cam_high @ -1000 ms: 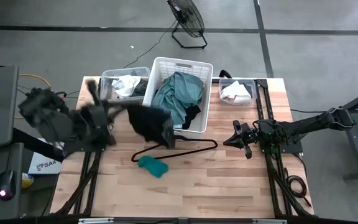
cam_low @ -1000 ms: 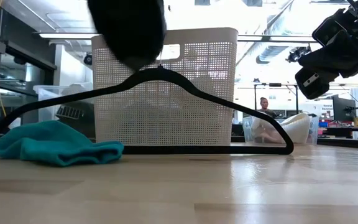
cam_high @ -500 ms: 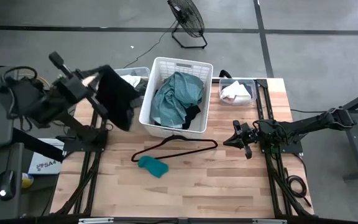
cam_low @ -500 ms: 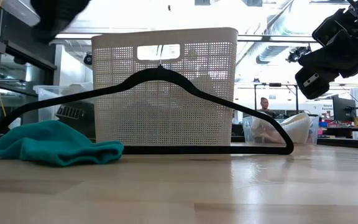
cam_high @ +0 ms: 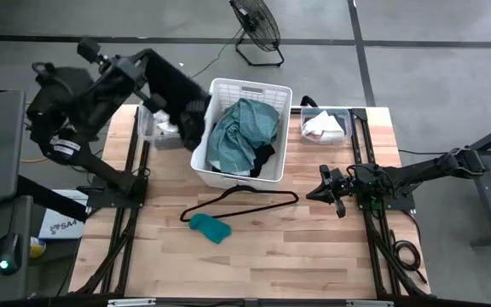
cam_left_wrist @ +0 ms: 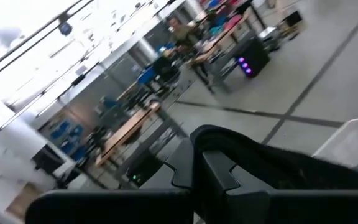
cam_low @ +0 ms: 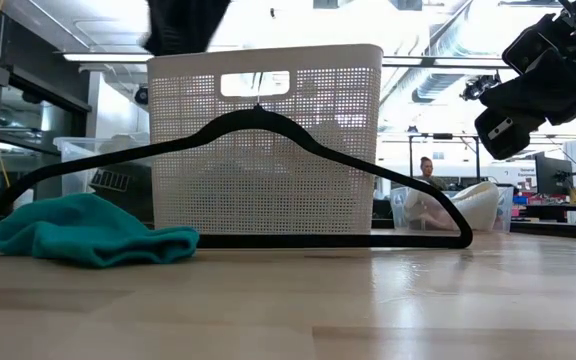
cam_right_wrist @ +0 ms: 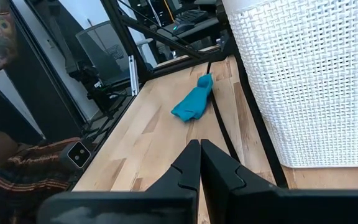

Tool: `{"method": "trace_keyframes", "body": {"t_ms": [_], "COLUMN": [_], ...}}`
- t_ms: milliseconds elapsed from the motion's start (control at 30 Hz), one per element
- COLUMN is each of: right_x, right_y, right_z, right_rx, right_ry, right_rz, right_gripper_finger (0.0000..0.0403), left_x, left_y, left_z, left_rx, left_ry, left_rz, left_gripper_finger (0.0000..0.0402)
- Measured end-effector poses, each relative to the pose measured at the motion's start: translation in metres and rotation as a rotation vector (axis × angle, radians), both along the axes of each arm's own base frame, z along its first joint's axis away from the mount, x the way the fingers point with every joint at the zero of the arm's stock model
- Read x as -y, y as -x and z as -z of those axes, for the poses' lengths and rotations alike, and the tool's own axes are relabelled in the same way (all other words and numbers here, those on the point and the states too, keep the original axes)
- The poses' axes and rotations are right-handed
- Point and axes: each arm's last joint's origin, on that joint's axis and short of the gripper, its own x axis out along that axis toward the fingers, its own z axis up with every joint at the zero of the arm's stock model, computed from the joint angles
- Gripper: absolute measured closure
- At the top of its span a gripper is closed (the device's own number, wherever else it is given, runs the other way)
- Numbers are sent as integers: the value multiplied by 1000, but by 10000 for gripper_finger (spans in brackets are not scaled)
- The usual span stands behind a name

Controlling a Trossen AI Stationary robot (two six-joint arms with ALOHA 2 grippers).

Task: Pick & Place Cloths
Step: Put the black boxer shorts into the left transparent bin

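Observation:
My left gripper [cam_high: 148,63] is raised above the table's far left and shut on a black cloth [cam_high: 180,95]. The cloth hangs over the clear left bin [cam_high: 147,128], beside the white basket [cam_high: 273,95]; its lower end shows at the top of the low view as black cloth [cam_low: 186,24]. The basket holds a teal-green cloth [cam_high: 244,130] and a black piece. A small teal cloth [cam_high: 209,227] lies on the table near the black hanger [cam_high: 254,203]. My right gripper [cam_high: 324,191] waits shut, above the table's right side. My left gripper holds the black cloth by its upper end [cam_left_wrist: 241,149], pinched between the two fingers [cam_left_wrist: 219,177]. How many layers it has, I cannot tell. The cloth is lifted clear and hangs slack below the gripper, over the left bin.
A right clear bin [cam_high: 348,113] at the far right holds a white cloth [cam_high: 322,126]; the left bin holds a white cloth [cam_high: 167,128] too. The hanger leans against the basket's near wall [cam_low: 268,150]. Bare wood [cam_high: 271,256] spreads along the near side. A person [cam_low: 425,172] sits in the room beyond.
My left gripper has carried the black cloth from in front of the basket toward the table's left, then up and toward the far edge. The cloth has swung along and now hangs above the left bin. The right arm has kept still.

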Motion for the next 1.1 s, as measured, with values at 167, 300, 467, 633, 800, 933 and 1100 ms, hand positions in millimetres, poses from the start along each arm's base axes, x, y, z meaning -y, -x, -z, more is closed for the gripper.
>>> {"method": "trace_keyframes", "body": {"t_ms": [167,300,467,633,800,933,1100], "right_x": [0,0,0,0,0,0,0], "right_y": [0,0,0,0,0,0,0], "right_z": [0,0,0,0,0,0,0], "right_rx": [-1,0,-1,0,-1,0,0], "right_ry": [0,0,0,0,0,0,0], "right_rz": [0,1,0,0,0,-1,0], "right_gripper_finger": [400,400,400,400,400,400,400], "left_x": [-25,-46,-74,-104,-131,-145,-158], "left_y": [0,0,-7,-16,-23,-29,-32], "left_z": [0,1,7,17,37,63,95], "left_rx": [9,28,32,23,-37,-113,-178], "left_ry": [9,23,38,46,86,164,284], "left_rz": [-89,-153,-233,-294,-359,-401,-438], "left_gripper_finger": [401,401,401,401,401,401,401]}}
